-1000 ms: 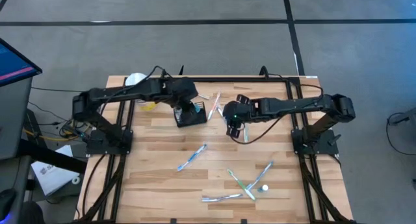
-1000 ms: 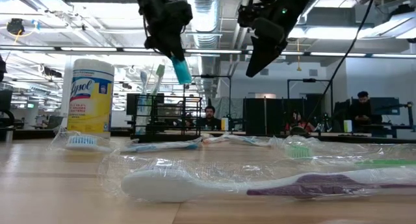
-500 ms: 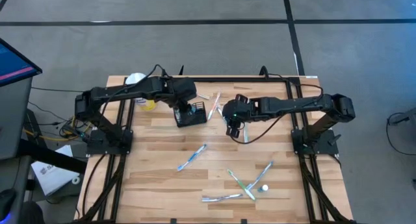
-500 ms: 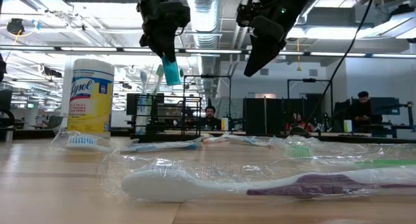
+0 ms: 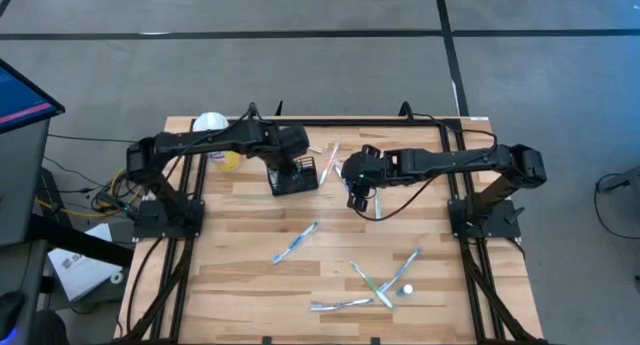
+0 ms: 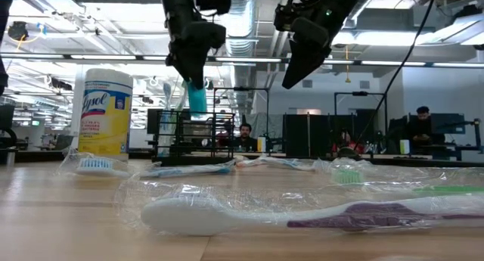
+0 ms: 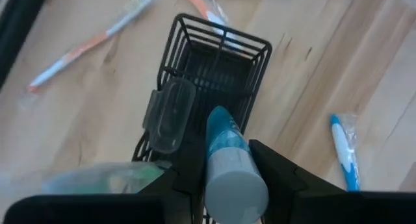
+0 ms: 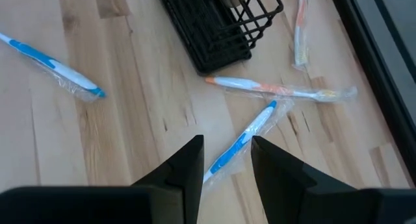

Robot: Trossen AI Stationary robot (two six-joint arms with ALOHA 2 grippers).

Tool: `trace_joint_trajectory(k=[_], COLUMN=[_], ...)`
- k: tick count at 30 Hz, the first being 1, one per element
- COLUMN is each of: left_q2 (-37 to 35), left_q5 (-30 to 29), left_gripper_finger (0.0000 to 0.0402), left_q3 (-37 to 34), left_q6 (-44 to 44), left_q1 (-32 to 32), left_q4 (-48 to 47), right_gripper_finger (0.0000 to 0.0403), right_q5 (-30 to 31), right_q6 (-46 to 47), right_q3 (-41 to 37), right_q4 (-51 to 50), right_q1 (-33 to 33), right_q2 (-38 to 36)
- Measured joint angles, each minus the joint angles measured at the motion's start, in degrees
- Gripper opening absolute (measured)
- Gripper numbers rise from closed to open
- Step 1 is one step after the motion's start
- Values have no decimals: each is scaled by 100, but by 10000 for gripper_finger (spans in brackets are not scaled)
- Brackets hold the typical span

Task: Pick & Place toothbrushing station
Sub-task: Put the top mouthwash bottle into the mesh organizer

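The left pincer point(image 7: 224, 178) is clenched on a teal-and-grey tube point(image 7: 229, 162), probably toothpaste, and hangs just above the toothbrushing station point(image 7: 218, 68), the black wire caddy that stands on the desk point(image 5: 240, 275) near its far edge, between the two arms; the step in hand looks like loading the caddy; the next move calls for lowering the tube straight into an open compartment, clear of the wire rim and of the clear plastic piece already lodged there, then letting go.

The right pincer point(image 8: 224, 159) waits above the desk just right of the caddy, its fingers parted with nothing between them.

The desk is pale wooden planks; several wrapped toothbrushes point(image 5: 295, 242) lie scattered across it, mostly toward the near side; a yellow wipes canister point(image 6: 104, 113) stands at the far left corner. Beyond is an open workshop with ceiling ducts, dark racks and seated people point(image 6: 243, 136) in the distance.
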Motion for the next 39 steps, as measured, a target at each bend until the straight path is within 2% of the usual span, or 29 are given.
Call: trace_joint_trajectory(k=[12, 23, 31, 39], left_q2=[529, 585, 583, 576], left_q5=[124, 266, 365, 371], left_gripper_finger=[88, 88, 88, 94], left_q3=[0, -35, -509, -640], left_q6=[317, 566, 556, 559], left_q1=[167, 185, 162, 148], left_q4=[7, 27, 234, 477], right_gripper_finger=[118, 118, 118, 118], right_q5=[0, 0, 0, 0], right_q6=[-58, -55, -55, -54], right_q3=[0, 0, 0, 0], right_q4=[25, 42, 40, 42], right_q1=[1, 1, 1, 1], right_q2=[0, 2, 2, 4])
